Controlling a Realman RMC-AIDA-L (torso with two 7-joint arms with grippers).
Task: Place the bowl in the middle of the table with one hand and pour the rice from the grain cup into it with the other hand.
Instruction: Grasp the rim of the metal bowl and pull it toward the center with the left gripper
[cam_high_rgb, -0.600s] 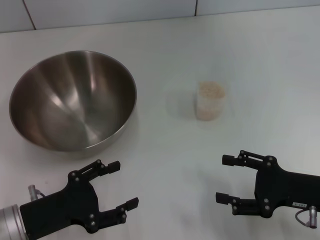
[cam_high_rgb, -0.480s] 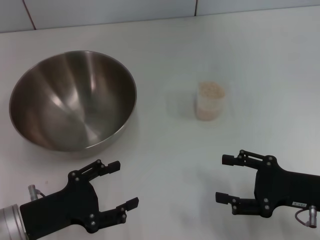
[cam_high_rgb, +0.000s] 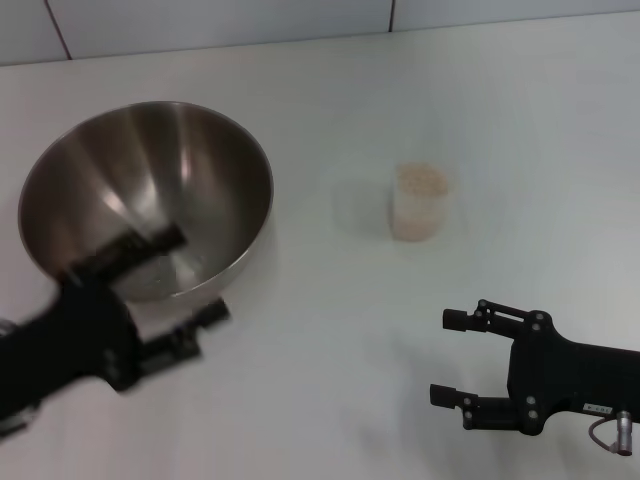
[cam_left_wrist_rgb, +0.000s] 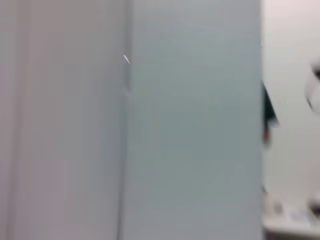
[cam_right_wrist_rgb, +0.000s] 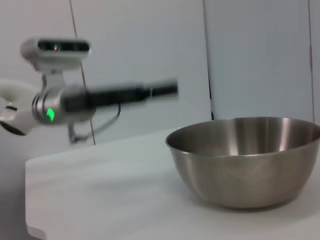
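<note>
The steel bowl sits on the white table at the left; it also shows in the right wrist view. Its inside holds no rice. The clear grain cup, full of pale rice, stands upright right of the middle. My left gripper is open at the bowl's near rim: one finger lies over the inside, the other outside below the rim. It is blurred. My right gripper is open and empty near the front right, well short of the cup.
A wall with vertical panel seams runs along the far edge of the table. The left wrist view shows mostly blurred wall panels. The left arm shows blurred in the right wrist view.
My left gripper has moved up and to the left from the front of the table to the bowl's near rim. The bowl, cup and right gripper have not moved.
</note>
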